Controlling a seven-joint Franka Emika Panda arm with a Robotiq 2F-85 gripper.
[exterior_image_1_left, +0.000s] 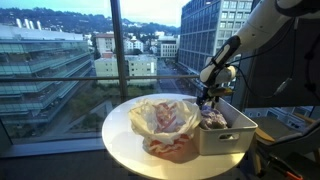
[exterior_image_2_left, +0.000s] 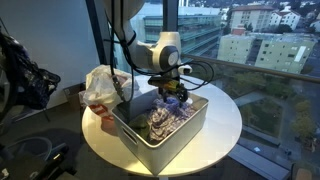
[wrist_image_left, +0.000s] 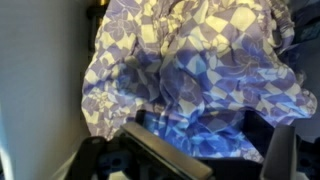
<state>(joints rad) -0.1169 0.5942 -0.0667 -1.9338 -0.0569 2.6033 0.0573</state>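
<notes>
Checkered purple cloth (wrist_image_left: 190, 70) is filling the wrist view, lying just under the jaws, which are standing spread, gripping nothing. It is sitting in grey bin (exterior_image_1_left: 225, 140) on table (exterior_image_1_left: 120, 135); crumpled bag (exterior_image_1_left: 165, 118) is lying beside jaws.

Likely high-rise office: floor-to-ceiling windows (exterior_image_1_left: 60, 70), city outside, round white table (exterior_image_1_left: 120, 135)
</notes>
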